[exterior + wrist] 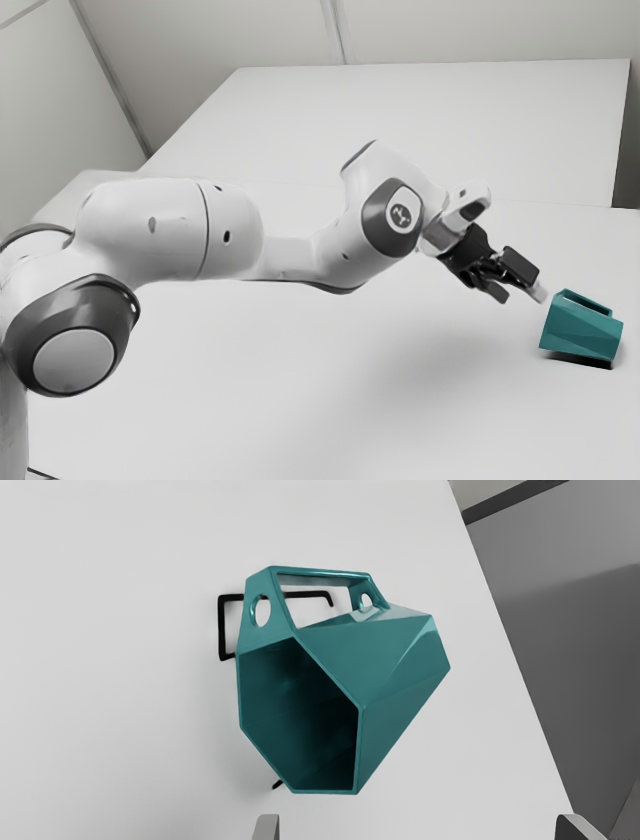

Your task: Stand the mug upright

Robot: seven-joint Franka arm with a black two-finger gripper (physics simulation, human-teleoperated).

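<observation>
While the teal mug [578,331] lies on its side, the wide-open gripper [520,294] hangs near it

As the exterior view has it, the arm [165,228] comes in from nine o'clock and reaches toward three o'clock, ending in the black gripper, which points down at a slant toward four o'clock. The mug lies at about four o'clock from the fingertips, near them, with a gap between. Within the frame as a whole, it sits between three and four o'clock. Its handle [322,575] rises at twelve o'clock from the faceted body, and a dark shadow [585,362] runs along its underside at six o'clock.

In the wrist view, the two fingertips [268,827] stand wide apart, with bare worktop [450,790] between them, and both are clear of the mug. The mug's dark, angular mouth [300,715] is open to the camera, so the hollow inside can be seen, and the closed end is turned away. The handle is on the side of the mug farther from the fingertips; it is a squared loop with a rounded hole in each of its two end pieces. Thin black lines lie on the pale worktop by the handle. Past the worktop's edge there is a darker grey surface [565,605].
</observation>
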